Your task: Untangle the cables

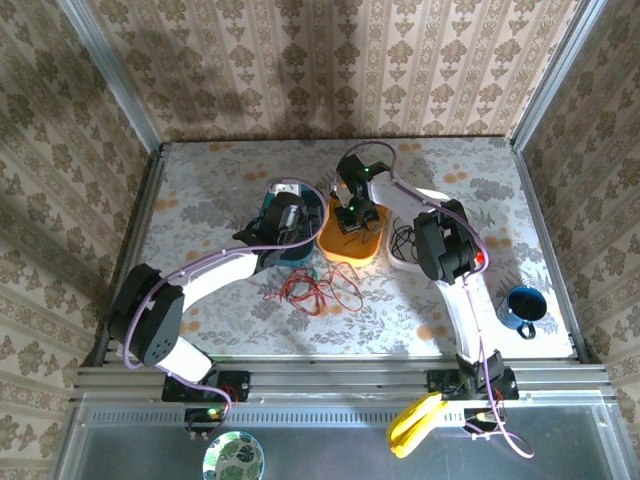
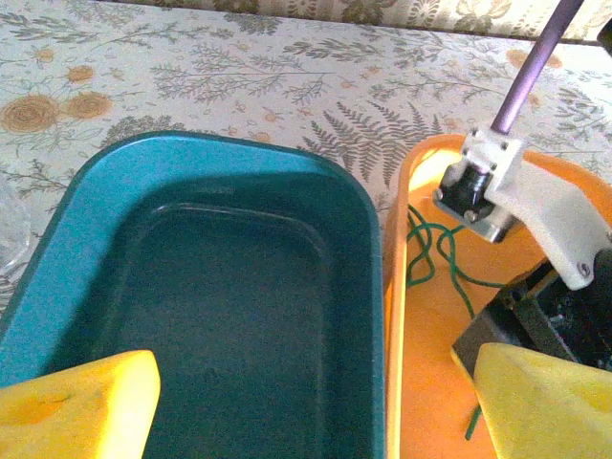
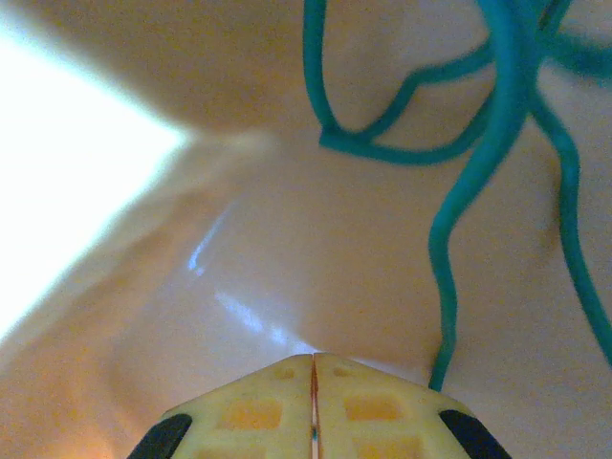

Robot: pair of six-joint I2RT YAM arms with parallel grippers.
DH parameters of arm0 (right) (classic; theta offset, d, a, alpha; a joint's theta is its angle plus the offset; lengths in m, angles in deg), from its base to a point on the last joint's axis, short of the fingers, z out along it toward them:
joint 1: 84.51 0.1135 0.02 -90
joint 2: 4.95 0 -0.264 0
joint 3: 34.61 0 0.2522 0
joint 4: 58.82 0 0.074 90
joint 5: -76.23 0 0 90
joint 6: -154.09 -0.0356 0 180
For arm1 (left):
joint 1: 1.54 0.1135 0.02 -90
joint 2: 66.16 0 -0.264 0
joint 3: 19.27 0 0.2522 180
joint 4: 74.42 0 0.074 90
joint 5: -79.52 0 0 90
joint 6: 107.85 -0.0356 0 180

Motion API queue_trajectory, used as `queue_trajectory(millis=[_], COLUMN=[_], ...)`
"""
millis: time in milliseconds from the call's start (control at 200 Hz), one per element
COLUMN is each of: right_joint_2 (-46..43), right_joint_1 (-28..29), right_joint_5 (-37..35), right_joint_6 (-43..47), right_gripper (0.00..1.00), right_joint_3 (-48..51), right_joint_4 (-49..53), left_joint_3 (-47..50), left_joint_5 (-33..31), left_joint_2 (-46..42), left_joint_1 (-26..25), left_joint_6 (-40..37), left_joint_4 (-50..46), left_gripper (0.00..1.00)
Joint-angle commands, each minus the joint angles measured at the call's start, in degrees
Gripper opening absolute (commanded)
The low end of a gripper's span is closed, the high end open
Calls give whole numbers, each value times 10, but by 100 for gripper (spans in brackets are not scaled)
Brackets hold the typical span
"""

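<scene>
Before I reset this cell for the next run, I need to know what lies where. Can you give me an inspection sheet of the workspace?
Surface: table covered with a floral cloth.
Job's things: red cables heaped loose on the cloth; green cable in the orange bin; black cables in the pale bin to its right.
Clutter: blue mug near the right edge; teal bin, nothing seen inside.
Grippers: left gripper open above the teal bin; right gripper shut, low in the orange bin, with the green cable beside it.
Cables: lilac arm cables run along both arms.
Surroundings: wallpapered walls; yellow object and leaf-patterned plate by the front frame.
</scene>
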Motion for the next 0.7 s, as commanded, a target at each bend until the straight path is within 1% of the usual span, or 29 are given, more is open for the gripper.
queue_trajectory(millis=[0, 190, 235, 300, 440, 570, 695], right_joint_2=[-74, -131, -138, -143, -137, -120, -101], right_joint_1=[2, 3, 3, 4, 8, 12, 17], right_joint_5=[-39, -52, -54, -63, -96, -106, -108], right_joint_6=[-3, 0, -2, -5, -5, -1, 0], right_gripper=[14, 17, 20, 27, 34, 40, 41], right_joint_3=[28, 103, 116, 127, 135, 125, 114], right_joint_4=[-14, -36, -38, -36, -31, -25, -22], left_joint_3=[-17, -21, -22, -25, -26, -23, -20], left_joint_5=[1, 2, 3, 2, 2, 1, -4], left_joint_2=[9, 14, 16, 18, 20, 21, 19], left_joint_1=[-4, -6, -7, -9, -12, -13, -15], left_joint_6=[-11, -12, -12, -13, -13, -11, -8], left_joint_4=[-9, -4, -4, -4, -1, -1, -1], left_gripper=[87, 87, 87, 87, 87, 87, 87])
